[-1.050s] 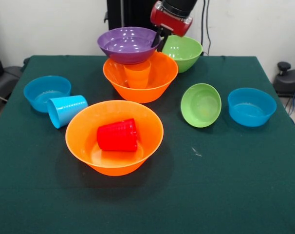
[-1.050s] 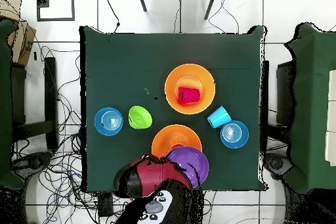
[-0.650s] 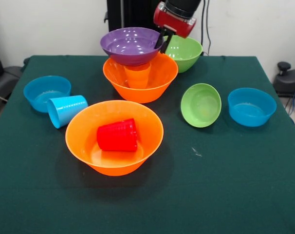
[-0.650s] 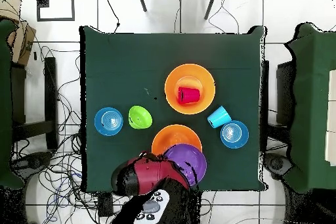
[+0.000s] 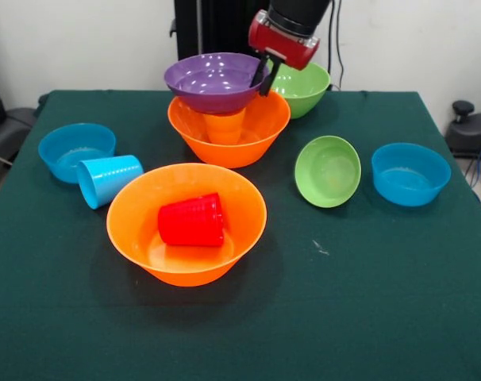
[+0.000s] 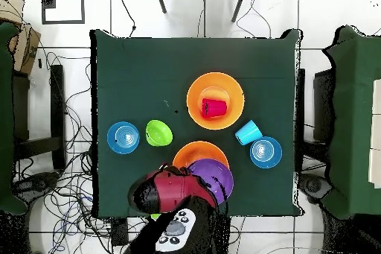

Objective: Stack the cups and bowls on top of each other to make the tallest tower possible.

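Pinching the purple bowl by its rim, the fingers hold it above the orange cup.

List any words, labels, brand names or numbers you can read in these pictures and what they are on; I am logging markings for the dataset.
None can be read.
The bowls, such as the purple bowl, and the cups, such as the red cup, are plain with no print.
The gripper and its red housing show no legible marking.
The table cloth is plain too.
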`<state>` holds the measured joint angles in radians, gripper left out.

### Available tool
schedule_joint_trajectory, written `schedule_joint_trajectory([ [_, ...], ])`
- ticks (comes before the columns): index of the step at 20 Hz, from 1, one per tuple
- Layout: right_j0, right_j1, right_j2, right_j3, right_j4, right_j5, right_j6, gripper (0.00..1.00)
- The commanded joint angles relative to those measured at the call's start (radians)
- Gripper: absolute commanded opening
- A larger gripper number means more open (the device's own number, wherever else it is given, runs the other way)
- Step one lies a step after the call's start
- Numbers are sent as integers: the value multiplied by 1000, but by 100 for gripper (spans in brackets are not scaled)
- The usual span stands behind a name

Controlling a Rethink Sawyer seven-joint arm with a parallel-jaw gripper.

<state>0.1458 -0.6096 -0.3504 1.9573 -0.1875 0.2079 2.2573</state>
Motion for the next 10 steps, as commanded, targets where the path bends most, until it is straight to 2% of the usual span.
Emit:
schedule_joint_trajectory([
  [1, -55, 40, 95, -127, 34, 45, 64, 0],
  [7, -85, 44, 95, -151, 15, 51, 43, 0],
  [10, -88, 55, 78, -171, 31, 59, 64, 0],
])
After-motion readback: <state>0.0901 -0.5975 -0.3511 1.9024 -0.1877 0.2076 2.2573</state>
